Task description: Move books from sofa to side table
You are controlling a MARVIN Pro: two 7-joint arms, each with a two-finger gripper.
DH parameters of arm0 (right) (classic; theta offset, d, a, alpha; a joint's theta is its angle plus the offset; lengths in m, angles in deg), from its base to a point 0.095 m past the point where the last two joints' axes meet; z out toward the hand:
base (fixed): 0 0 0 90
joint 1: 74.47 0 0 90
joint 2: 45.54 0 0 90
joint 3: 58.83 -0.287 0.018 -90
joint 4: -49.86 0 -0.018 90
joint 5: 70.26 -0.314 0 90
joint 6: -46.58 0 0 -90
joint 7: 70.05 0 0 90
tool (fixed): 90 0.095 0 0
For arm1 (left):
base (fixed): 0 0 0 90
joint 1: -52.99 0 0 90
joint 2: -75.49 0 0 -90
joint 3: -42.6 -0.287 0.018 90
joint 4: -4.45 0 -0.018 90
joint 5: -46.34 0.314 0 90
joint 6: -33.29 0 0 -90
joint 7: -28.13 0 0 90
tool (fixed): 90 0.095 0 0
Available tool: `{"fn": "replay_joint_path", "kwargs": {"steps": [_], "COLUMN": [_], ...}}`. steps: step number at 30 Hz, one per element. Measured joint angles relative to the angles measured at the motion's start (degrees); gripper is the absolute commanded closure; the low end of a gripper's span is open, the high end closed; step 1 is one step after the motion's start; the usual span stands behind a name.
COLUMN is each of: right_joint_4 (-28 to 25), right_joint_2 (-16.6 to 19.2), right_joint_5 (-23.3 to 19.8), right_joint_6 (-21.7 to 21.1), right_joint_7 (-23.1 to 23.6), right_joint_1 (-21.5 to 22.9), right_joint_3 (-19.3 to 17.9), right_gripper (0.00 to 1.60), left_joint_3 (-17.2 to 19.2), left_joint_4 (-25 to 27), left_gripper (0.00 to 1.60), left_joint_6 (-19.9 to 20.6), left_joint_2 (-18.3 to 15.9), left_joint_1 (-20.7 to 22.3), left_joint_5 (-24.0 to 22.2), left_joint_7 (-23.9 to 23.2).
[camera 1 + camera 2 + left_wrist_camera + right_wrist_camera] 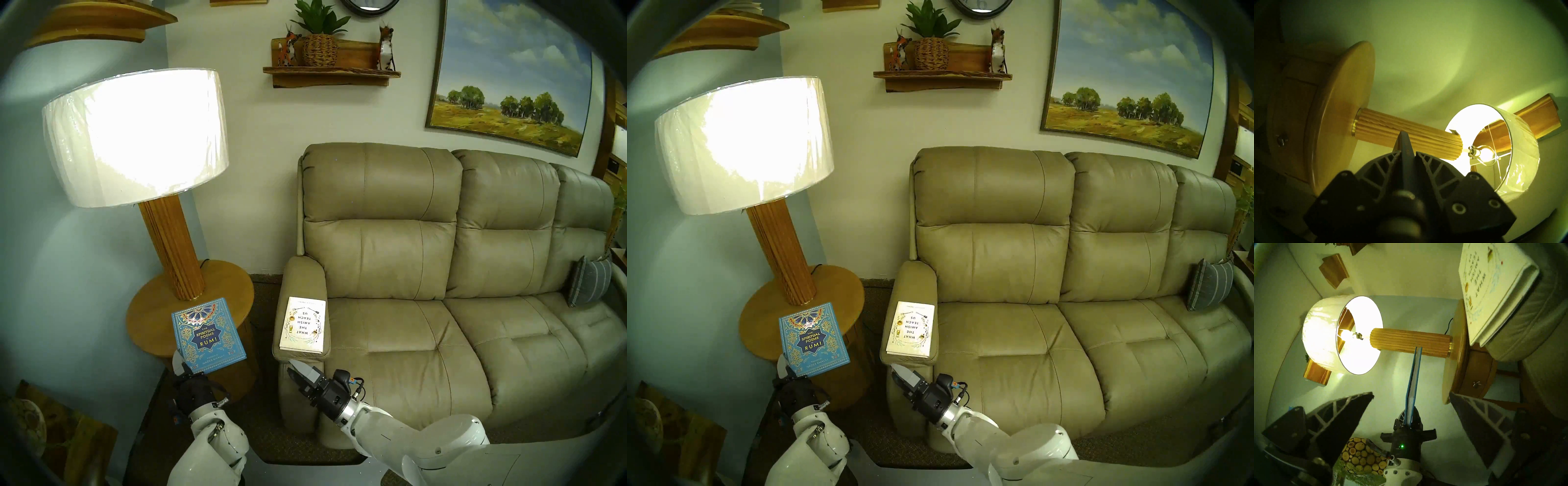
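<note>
Both arms extended; left claw [185, 368] pinching blue book [207, 334].

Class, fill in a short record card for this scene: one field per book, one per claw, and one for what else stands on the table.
blue book: gripped at its near edge, held over the side table, not flat on it
white book: flat on the sofa armrest
left claw: shut on the blue book
right claw: open, empty, just short of the armrest
also on table: lit lamp

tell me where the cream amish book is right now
In the head views, the cream book lies flat on the sofa's left armrest, just beyond the open right gripper.
</note>
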Motion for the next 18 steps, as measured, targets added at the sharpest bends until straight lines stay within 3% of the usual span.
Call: {"fn": "replay_joint_path", "kwargs": {"steps": [18], "right_joint_4": [0.0], "right_joint_2": [6.9], "right_joint_5": [-3.3], "right_joint_6": [0.9], "right_joint_7": [0.0], "right_joint_1": [-2.1], "right_joint_3": [-3.9], "right_gripper": [0.00], "left_joint_3": [2.6], "left_joint_4": [-8.6], "left_gripper": [1.60], "left_joint_6": [-8.0], "left_joint_2": [-0.9], "left_joint_1": [9.7], "left_joint_5": [-3.8], "left_joint_7": [17.2]}}
